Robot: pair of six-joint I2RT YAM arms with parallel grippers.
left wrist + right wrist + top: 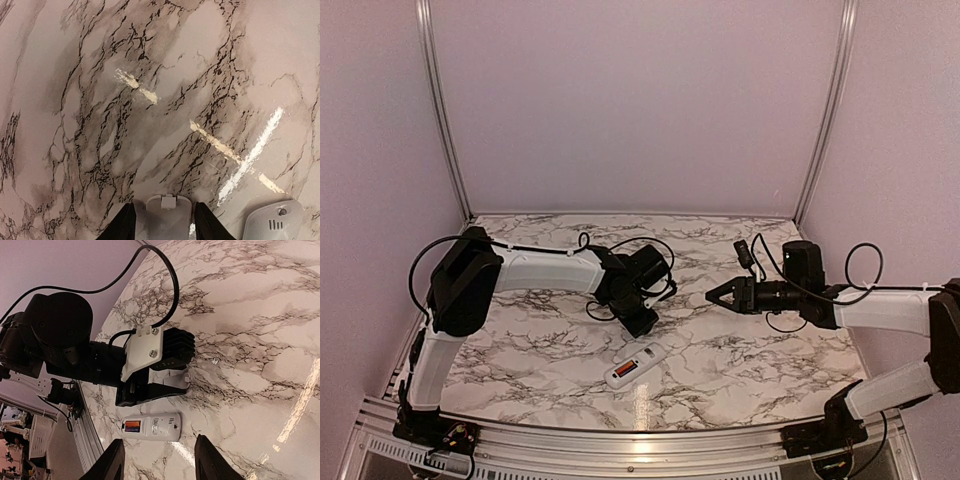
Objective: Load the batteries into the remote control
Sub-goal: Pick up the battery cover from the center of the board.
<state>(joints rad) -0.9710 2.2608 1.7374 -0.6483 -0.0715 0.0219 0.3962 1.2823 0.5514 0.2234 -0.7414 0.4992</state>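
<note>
Black fingers of the left gripper stand partly closed at the bottom edge of the left wrist view, 1 on each side of a pale grey battery cover with a small tab at its upper end. They sit close against its 2 long edges, but whether they press on it cannot be told. Behind the cover is the marble-patterned table. In the lower right corner of that view, apart from the cover, 1 rounded end of the remote control shows slots and a screw.

The right gripper has its 2 fingers spread at the bottom of the right wrist view, with nothing between them and touching nothing. Just above them the remote lies flat on the table, compartment uncovered, with an orange battery seated in it; a 2nd battery cannot be made out. In the top view the remote sits low centre, just below the left gripper, and the right gripper is apart at centre right.
</note>
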